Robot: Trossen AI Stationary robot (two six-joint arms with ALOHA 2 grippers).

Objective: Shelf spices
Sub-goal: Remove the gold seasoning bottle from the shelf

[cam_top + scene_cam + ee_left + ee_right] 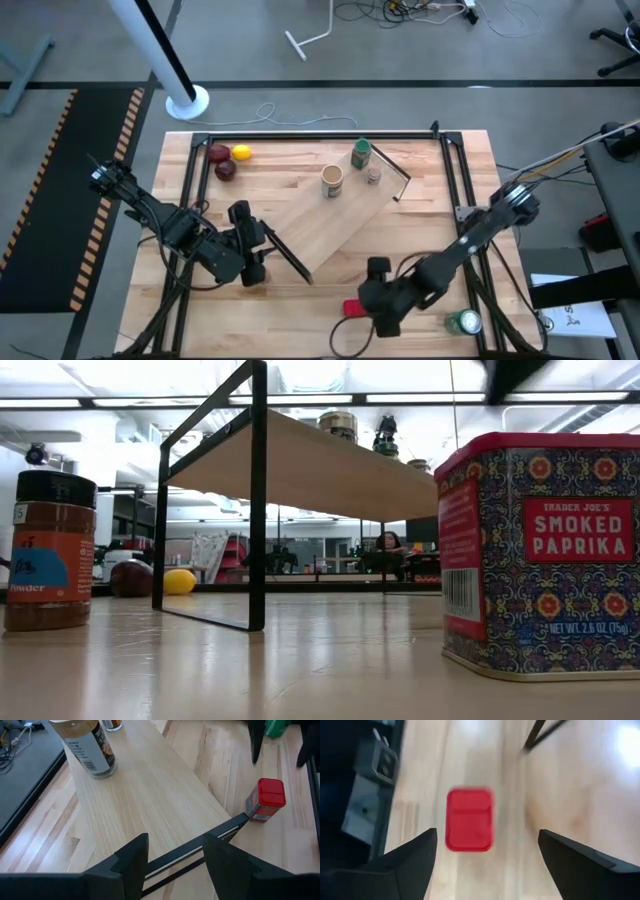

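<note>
Paprika tin (469, 820) is the step in hand, I judge: the red boxy tin stands on the slatted tabletop (420, 180) at the lower middle of the high view, and the right gripper (485, 852) hangs above it with its fingers spread wide and nothing between them — in the right wrist view the red lid sits between the two dark fingers, nearer one of them. To take it well, the gripper should centre over the lid before coming down, then close across the tin's narrower faces so the flat sides do not twist. The left gripper (172, 860) hangs part open over the black rail (200, 851) at the near short end of the shelf (335, 215), which lies aslant across the middle of the table in the high view. On the shelf's upper end stand the tan jar (332, 181), the green-lidded jar (361, 153) and a tiny grey-lidded jar (374, 175). A black-lidded jar (50, 550) stands at the left of the low view, not yet shelved. Open board lies toward the lower left of the shelf, so the tin has room there — but the path from the tin passes near the left gripper, and the green can (464, 322) sits just to the right of the right arm. Red and yellow fruits (228, 160) lie at the upper left, close together.
</note>
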